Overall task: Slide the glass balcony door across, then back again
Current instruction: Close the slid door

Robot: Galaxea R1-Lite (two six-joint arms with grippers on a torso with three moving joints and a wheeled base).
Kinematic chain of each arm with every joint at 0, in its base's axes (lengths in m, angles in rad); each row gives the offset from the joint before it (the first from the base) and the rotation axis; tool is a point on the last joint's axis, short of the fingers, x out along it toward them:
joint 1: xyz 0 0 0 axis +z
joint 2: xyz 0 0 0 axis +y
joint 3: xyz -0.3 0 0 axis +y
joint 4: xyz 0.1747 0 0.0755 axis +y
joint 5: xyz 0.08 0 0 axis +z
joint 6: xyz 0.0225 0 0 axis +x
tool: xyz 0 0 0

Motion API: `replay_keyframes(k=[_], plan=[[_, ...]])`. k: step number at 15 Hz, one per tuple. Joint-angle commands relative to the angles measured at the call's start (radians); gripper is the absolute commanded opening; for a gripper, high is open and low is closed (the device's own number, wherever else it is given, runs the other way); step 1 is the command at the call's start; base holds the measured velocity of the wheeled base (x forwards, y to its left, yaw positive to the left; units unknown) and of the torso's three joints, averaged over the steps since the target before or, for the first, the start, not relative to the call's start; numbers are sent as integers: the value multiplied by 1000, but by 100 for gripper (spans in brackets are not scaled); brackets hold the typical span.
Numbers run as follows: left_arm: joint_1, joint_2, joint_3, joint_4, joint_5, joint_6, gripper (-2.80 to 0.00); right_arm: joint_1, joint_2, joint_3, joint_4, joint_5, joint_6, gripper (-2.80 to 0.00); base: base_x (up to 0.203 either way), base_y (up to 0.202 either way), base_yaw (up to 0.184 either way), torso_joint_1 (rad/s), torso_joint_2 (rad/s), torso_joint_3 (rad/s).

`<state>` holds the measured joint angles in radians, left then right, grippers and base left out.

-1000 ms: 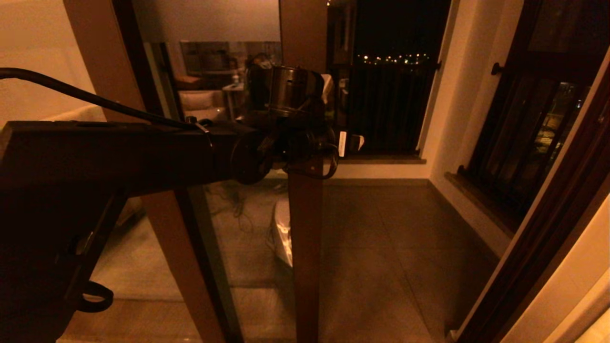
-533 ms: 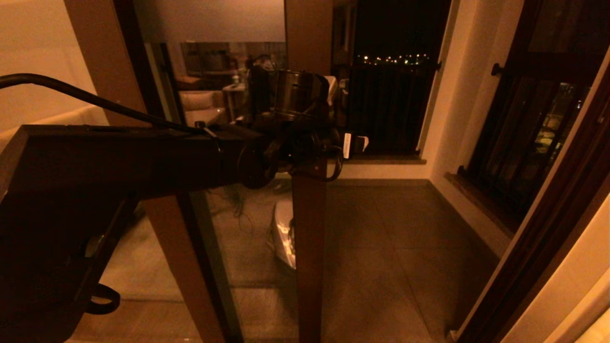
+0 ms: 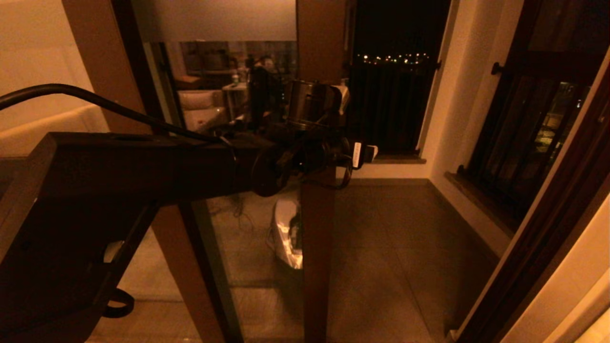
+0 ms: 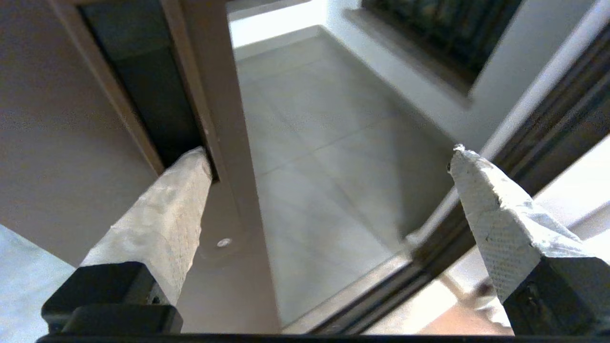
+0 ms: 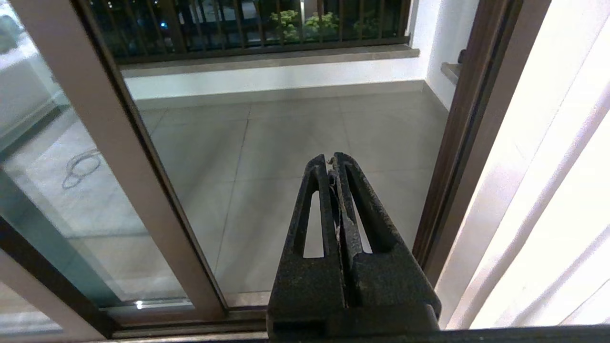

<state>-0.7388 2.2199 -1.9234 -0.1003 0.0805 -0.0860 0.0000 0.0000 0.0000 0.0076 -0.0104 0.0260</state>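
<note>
The glass balcony door [image 3: 248, 224] is a tall pane with a brown wooden stile [image 3: 317, 247]. It stands partly across the opening. My left arm reaches out to that stile at mid height, and my left gripper [image 3: 356, 155] is open wide. In the left wrist view one of the taped fingers [image 4: 162, 214] rests with its tip in the dark recess beside the stile [image 4: 214, 95], while the other hangs free over the floor. My right gripper [image 5: 332, 157] is shut on nothing, low down and pointing at the gap between the door's stile [image 5: 109, 143] and the jamb.
The tiled balcony floor [image 3: 391, 247] lies beyond the opening. A dark barred window [image 3: 391, 95] is at the back and another dark window [image 3: 529, 143] on the right wall. The dark door jamb [image 3: 548, 228] bounds the opening at right. The floor track [image 5: 190, 309] runs below.
The door's stile has slid to the right, narrowing the opening. My left arm and gripper moved right with it. The gripper stayed open.
</note>
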Motion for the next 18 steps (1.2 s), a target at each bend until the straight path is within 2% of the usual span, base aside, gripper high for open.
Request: replay_keyframes(k=[1, 8, 10, 12, 15, 18], plan=[[-7, 12, -2, -21, 7, 0, 0, 0, 0, 0, 0, 0, 0, -280, 0, 0, 0, 0, 0, 0], [-25, -33, 8, -17, 14, -2, 0, 0, 0, 0, 0, 0, 0, -280, 0, 0, 0, 0, 0, 0], [-44, -65, 14, -15, 62, -3, 0, 0, 0, 0, 0, 0, 0, -280, 0, 0, 0, 0, 0, 0], [-49, -106, 37, -15, 75, -4, 0, 0, 0, 0, 0, 0, 0, -280, 0, 0, 0, 0, 0, 0], [-54, -248, 162, -14, 78, -6, 0, 0, 0, 0, 0, 0, 0, -280, 0, 0, 0, 0, 0, 0], [-56, -490, 326, 19, 107, -5, 0, 0, 0, 0, 0, 0, 0, -280, 0, 0, 0, 0, 0, 0]])
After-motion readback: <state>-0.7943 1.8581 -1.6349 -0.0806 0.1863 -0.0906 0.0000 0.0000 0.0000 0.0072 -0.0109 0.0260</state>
